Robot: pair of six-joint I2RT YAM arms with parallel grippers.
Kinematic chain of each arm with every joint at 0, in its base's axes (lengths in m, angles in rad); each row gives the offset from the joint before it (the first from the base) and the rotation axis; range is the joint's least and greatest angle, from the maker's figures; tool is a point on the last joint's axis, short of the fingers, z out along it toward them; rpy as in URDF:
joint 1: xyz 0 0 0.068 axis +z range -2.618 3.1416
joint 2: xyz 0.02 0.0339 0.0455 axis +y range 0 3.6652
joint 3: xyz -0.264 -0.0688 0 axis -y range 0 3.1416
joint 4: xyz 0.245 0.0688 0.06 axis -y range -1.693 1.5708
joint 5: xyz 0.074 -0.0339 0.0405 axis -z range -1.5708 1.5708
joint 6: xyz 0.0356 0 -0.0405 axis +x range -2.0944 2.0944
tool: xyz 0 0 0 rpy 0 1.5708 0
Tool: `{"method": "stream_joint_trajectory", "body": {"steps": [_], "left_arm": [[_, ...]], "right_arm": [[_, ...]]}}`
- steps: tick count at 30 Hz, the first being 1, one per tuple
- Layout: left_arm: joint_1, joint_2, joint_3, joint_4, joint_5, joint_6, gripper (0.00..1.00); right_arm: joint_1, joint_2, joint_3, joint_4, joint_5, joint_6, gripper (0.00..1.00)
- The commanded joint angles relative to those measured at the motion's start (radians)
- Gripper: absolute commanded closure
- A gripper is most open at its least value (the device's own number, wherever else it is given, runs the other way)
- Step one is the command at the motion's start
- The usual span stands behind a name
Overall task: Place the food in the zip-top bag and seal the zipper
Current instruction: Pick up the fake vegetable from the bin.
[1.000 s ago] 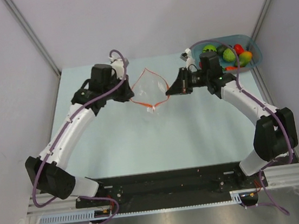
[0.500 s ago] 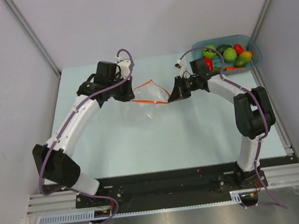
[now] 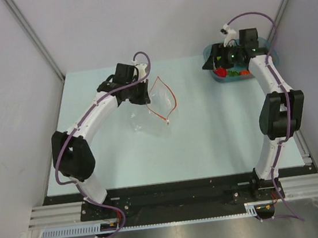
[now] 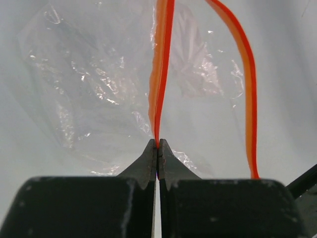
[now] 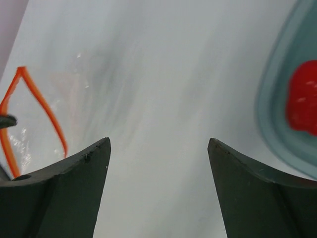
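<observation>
Early: my left gripper (image 4: 157, 148) is clamped on one lip of the zipper (image 4: 161, 64), zip-top bag (image 3: 150, 117) lies empty and agape mid-table, right gripper (image 5: 158, 144) spread wide, empty, beside the teal tray (image 5: 270, 124) holding the food (image 3: 221, 72); nothing bagged or sealed.

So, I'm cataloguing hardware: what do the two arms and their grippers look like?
The left arm and right arm have white tubular links, chunky black joint housings and a purple cable looped alongside. The left gripper and right gripper each have two matte dark fingers tapering to pointed tips.
</observation>
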Motion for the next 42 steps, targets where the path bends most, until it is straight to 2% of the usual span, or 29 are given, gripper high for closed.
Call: {"method": "stream_joint_trajectory", "body": {"steps": [1, 6, 9, 19, 36, 39, 42], "left_arm": [[-0.014, 0.015, 0.046, 0.074, 0.019, -0.030, 1.00], [-0.017, 0.042, 0.052, 0.100, 0.016, -0.053, 1.00], [-0.020, 0.055, 0.060, 0.117, 0.016, -0.069, 1.00], [-0.023, 0.122, 0.111, 0.178, 0.051, -0.116, 0.99], [-0.022, 0.216, 0.169, 0.287, 0.120, -0.216, 0.94], [-0.022, 0.245, 0.194, 0.290, 0.133, -0.243, 0.95], [-0.022, 0.265, 0.213, 0.302, 0.145, -0.266, 0.95]], "right_arm": [[-0.072, 0.085, 0.134, -0.029, 0.124, -0.081, 0.15], [-0.100, 0.236, 0.294, -0.019, 0.339, -0.071, 0.15], [-0.100, 0.321, 0.369, -0.008, 0.403, -0.051, 0.15], [-0.082, 0.451, 0.421, 0.092, 0.430, -0.040, 0.12], [-0.065, 0.569, 0.506, 0.107, 0.448, -0.074, 0.11], [-0.066, 0.576, 0.526, 0.098, 0.451, -0.083, 0.15], [-0.073, 0.557, 0.529, 0.095, 0.442, -0.083, 0.39]]}}
